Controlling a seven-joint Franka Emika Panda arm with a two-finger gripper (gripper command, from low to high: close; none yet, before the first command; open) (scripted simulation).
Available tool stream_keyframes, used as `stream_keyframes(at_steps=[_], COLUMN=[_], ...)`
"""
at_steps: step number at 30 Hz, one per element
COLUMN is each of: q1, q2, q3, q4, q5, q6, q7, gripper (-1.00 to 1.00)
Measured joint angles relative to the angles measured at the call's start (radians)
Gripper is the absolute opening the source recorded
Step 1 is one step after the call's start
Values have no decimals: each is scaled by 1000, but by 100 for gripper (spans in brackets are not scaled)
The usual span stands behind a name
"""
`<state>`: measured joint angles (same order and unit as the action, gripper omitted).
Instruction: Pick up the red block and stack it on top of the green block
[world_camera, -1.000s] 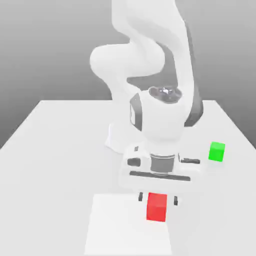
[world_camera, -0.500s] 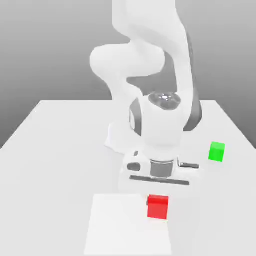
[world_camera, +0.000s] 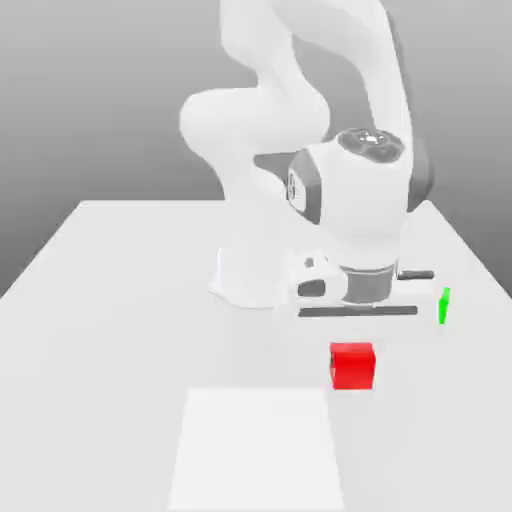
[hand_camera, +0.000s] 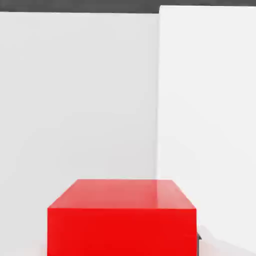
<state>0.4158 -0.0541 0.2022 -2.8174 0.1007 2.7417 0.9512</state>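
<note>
The red block (world_camera: 353, 365) hangs under my hand, lifted off the white table, with my gripper (world_camera: 353, 348) shut on it. In the hand view the red block (hand_camera: 122, 217) sits close up between the fingers, its top face and one side showing. The green block (world_camera: 443, 305) rests on the table toward the exterior view's right. Most of it is hidden behind the hand, so just a thin green strip shows. The red block is to the left of the green strip and nearer the camera in the exterior view.
A paler square patch (world_camera: 258, 445) lies on the table (world_camera: 110, 300) near its front edge; it appears as the patch (hand_camera: 207, 125) in the hand view too. The arm's white base (world_camera: 250, 275) stands behind the hand.
The gripper has shut on the red block, lifted it off the pale patch and carried it toward the exterior view's right. The hand now covers most of the green block.
</note>
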Motion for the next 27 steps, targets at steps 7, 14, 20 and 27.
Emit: stream_keyframes(at_steps=[7,14,20,27], q1=[280,517,539,528], q2=[-112,-163,-47,57], q3=[152,250,251,248], q4=[-54,-84,-65,-61], q5=[97,183,231,188], q6=[-51,-81,-56,23], q7=[-229,-400,-438,-410], gripper=[-100,-100,-100,-100])
